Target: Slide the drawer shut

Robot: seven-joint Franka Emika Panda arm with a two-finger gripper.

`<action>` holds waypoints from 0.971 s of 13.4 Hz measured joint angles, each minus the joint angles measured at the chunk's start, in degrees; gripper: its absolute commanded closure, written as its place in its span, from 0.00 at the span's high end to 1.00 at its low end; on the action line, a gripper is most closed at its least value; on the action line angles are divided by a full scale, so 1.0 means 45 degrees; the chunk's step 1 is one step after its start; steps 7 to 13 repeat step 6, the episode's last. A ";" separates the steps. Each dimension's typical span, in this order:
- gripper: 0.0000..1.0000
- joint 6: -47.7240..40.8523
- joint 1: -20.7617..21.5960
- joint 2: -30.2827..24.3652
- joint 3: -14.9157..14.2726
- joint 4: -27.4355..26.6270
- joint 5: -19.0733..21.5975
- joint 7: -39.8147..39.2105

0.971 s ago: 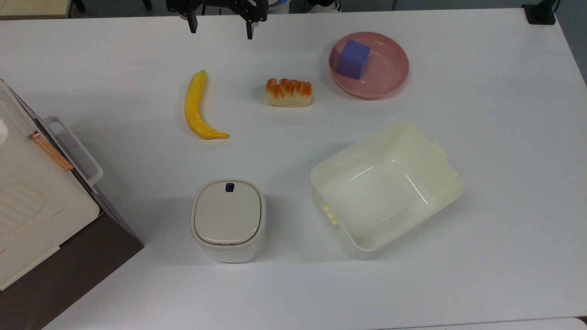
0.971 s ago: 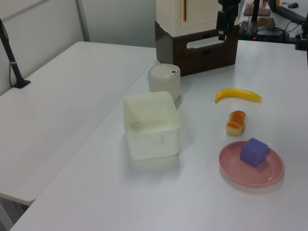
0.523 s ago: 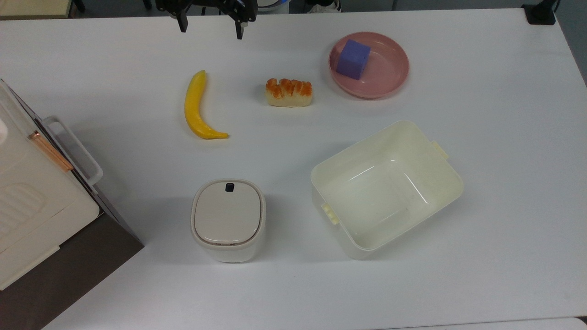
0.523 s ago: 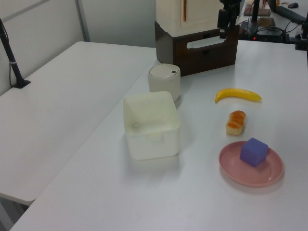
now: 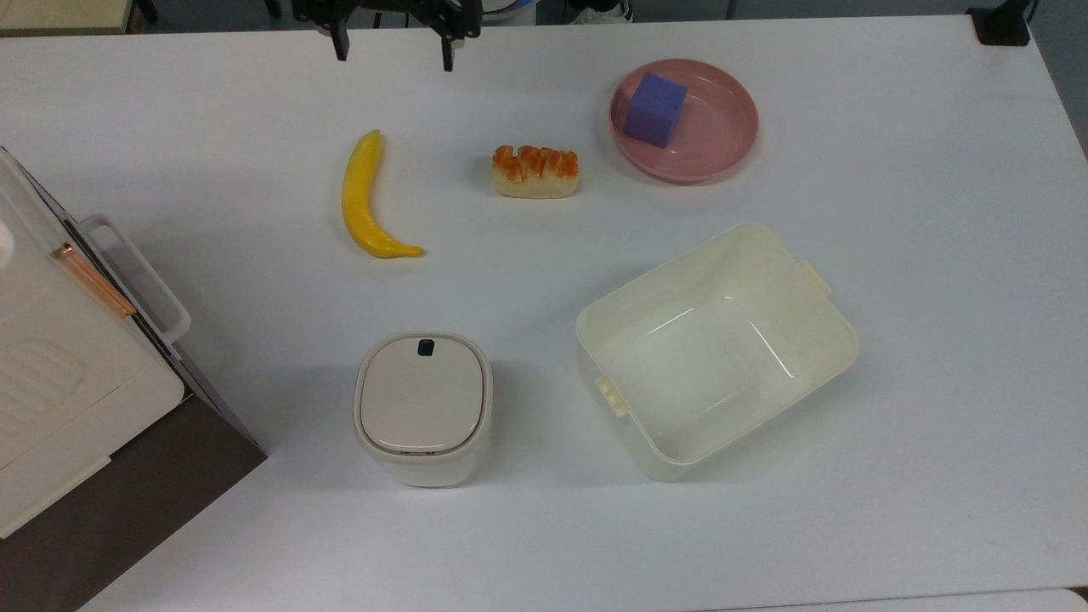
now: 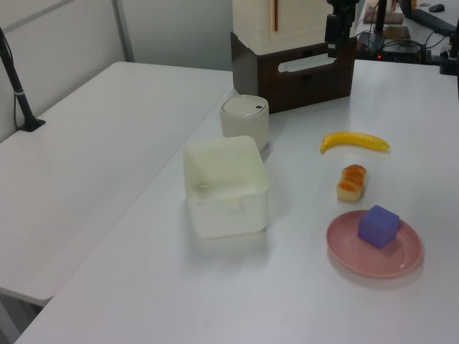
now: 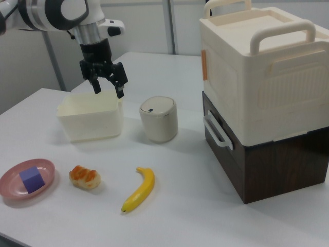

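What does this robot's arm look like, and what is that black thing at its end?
The arm is built of rounded white segments with dark grey and black bands at the joints. It narrows to a silver-grey wrist section with a small white block on its side. The black thing is the gripper: a black body ending in two slim black fingers that point downward like prongs.

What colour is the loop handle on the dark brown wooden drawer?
White; the loop handle shows best in the right view.
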 measured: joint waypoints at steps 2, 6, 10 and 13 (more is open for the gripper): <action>1.00 0.0001 0.0204 0.0000 0.0051 0.0015 -0.0029 0.0000; 1.00 0.0001 0.0328 -0.0002 0.0055 0.0056 -0.0082 0.0000; 1.00 0.0001 0.0328 -0.0002 0.0055 0.0056 -0.0082 0.0000; 1.00 0.0001 0.0328 -0.0002 0.0055 0.0056 -0.0082 0.0000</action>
